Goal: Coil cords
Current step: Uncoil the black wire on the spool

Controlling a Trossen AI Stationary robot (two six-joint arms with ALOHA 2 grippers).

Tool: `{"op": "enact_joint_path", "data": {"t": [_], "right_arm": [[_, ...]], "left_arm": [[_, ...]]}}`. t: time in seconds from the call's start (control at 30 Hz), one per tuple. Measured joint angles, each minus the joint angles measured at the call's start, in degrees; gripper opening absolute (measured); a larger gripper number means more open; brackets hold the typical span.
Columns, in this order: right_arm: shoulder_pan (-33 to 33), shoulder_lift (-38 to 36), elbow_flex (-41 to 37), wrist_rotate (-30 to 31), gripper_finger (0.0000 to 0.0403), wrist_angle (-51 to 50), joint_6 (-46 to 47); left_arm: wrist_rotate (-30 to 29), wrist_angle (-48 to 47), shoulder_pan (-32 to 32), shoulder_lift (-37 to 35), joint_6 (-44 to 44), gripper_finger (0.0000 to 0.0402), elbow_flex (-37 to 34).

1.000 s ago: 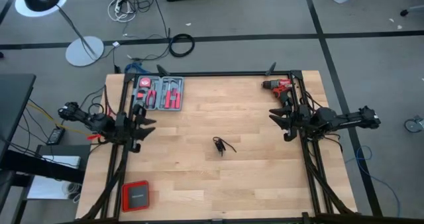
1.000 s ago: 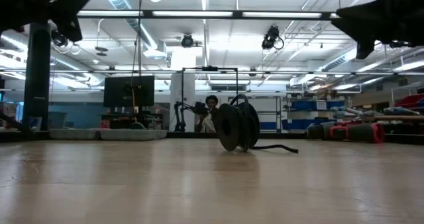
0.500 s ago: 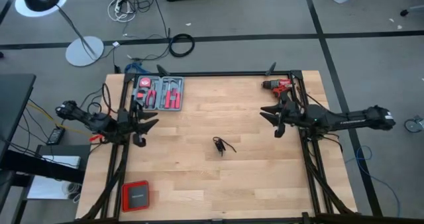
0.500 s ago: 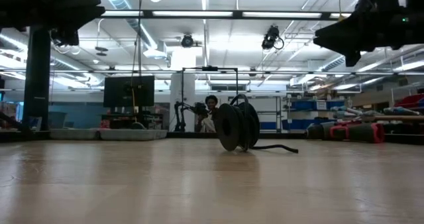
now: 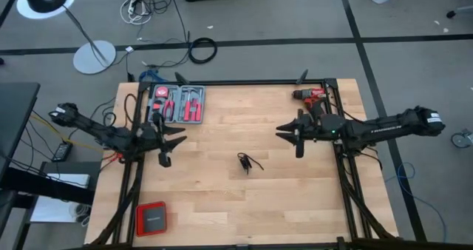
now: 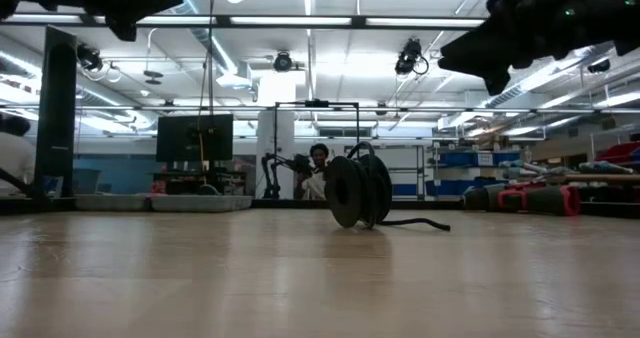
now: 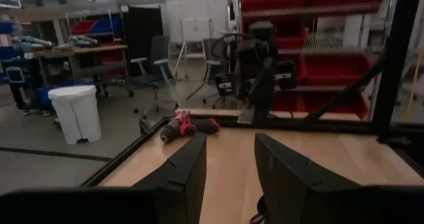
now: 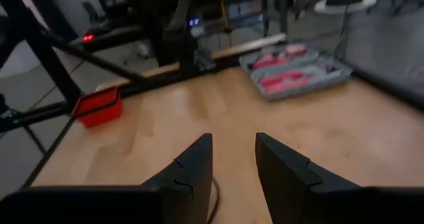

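Black and thin, the short tangled cord (image 5: 247, 162) lay mid-frame on the wooden table (image 5: 281, 198); the left gripper (image 5: 172, 143) and right gripper (image 5: 290, 131) flanked it, jaws released.

Both arms reach inward above the table, jaws parted.

Both arms are reaching inward over the tabletop now: the left gripper (image 5: 171, 140) has come away from the left edge, where it sat folded back a second ago, and is stretched toward the middle with its fingers apart. The right gripper (image 5: 290, 130) has done the same from the right edge, sliding past the red drill (image 5: 310, 95) and still moving further in, fingers apart too. From table height, their dark shapes have crept inward along the top.
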Motion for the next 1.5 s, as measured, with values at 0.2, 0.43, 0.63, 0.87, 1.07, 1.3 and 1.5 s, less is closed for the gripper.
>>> {"op": "enact_joint_path", "data": {"t": [0.2, 0.43, 0.63, 0.87, 1.07, 1.3, 1.5], "right_arm": [[1.9, 7.7, 3.4, -1.6, 0.0116, -1.6, 4.2], [5.2, 14.4, 5.8, -1.4, 0.0116, -1.6, 7.3], [8.5, 18.7, 8.1, 0.8, 0.0116, -1.7, 9.4], [12.2, 22.5, 12.0, 4.1, 0.0105, -5.5, 11.1], [13.3, 24.0, 15.4, 8.6, 0.0092, -10.4, 12.9], [14.0, 25.2, 16.1, 8.7, 0.009, -11.0, 16.4], [15.4, 29.7, 16.1, 8.9, 0.009, -8.4, 20.1]], "left_arm": [[-1.9, -6.4, 0.0, 9.4, -5.9, 0.0131, 5.9], [-2.3, -7.0, 0.0, 18.0, -11.6, 0.0131, 8.7], [0.9, -6.8, 0.0, 23.2, -16.9, 0.0131, 10.6], [4.5, -7.1, 0.0, 29.5, -17.1, 0.0131, 13.4], [5.1, -7.5, 0.0, 34.2, -17.9, 0.0131, 16.1], [5.3, -7.5, 0.0, 38.8, -18.5, 0.0131, 17.4], [5.5, -7.4, 0.0, 43.8, -18.2, 0.0131, 19.8]]}}
